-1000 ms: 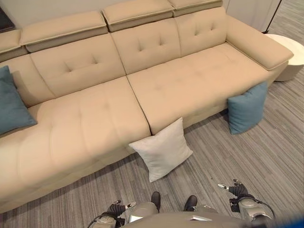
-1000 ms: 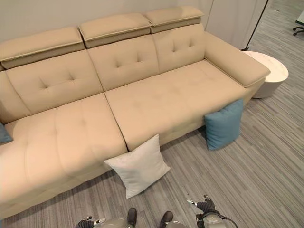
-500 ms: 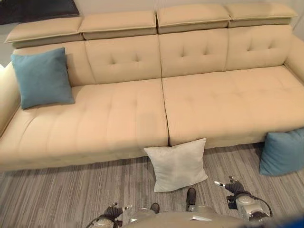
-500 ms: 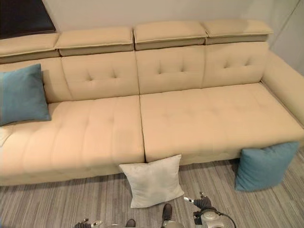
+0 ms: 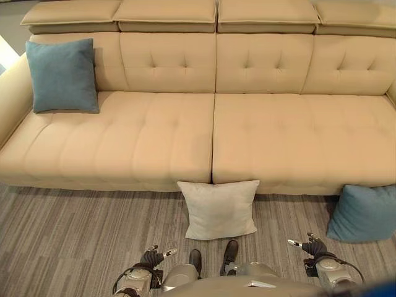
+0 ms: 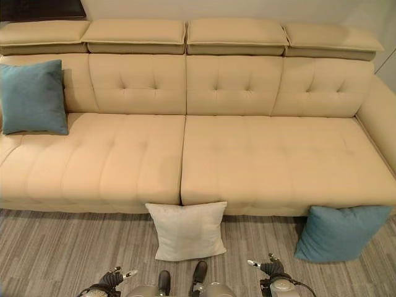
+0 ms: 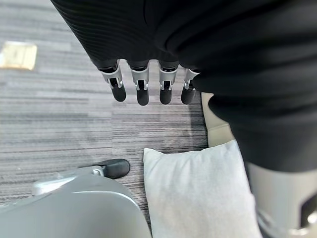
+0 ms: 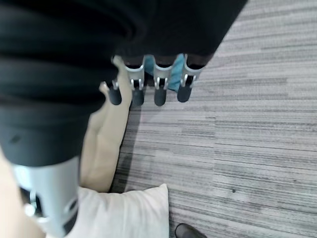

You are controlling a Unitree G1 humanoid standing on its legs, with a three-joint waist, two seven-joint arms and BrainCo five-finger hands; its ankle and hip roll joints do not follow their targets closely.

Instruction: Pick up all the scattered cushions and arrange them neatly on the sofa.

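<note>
A white cushion (image 5: 218,209) stands on the carpet, leaning against the front of the beige sofa (image 5: 278,136) at its middle seam. A blue cushion (image 5: 365,212) leans on the sofa's front further right. Another blue cushion (image 5: 62,75) sits upright on the left seat against the backrest. My left hand (image 5: 151,257) and right hand (image 5: 312,247) hang low at the bottom edge, short of the white cushion. In the left wrist view the left hand (image 7: 142,87) is open and holds nothing, with the white cushion (image 7: 198,193) below it. The right hand (image 8: 159,84) is likewise open over the carpet.
Grey striped carpet (image 5: 74,229) runs along the sofa's front. The sofa's armrests close off the left end (image 5: 12,93) and the right end (image 6: 380,117). A pale patch (image 7: 19,54) lies on the floor. A dark panel (image 6: 37,7) hangs on the wall behind.
The whole view has swung round, so the sofa now faces me square on. The cushions lie where they were and both hands stay low.
</note>
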